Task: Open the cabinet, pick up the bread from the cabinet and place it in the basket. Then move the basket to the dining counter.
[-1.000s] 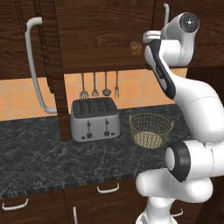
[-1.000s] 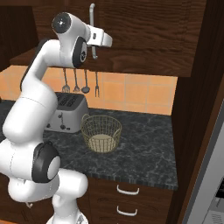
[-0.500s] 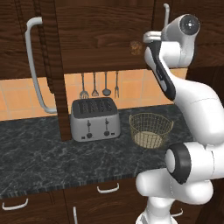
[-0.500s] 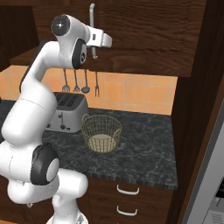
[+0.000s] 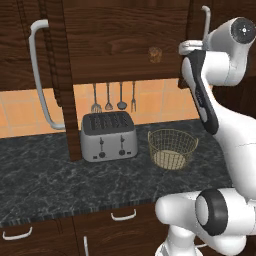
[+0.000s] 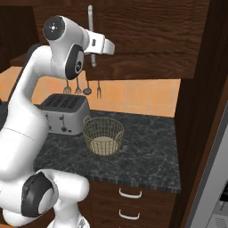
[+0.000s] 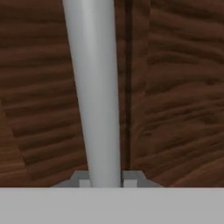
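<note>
Reaching high with arm raised, tool apparently clamped on the cabinet door's silver handle

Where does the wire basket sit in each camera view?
Left base view: basket right of centre on the black counter, right of the toaster.
Right base view: basket left of centre, right of the toaster.
Hand view: none, just a cabinet handle.
Shared landmark: the toaster.
</note>
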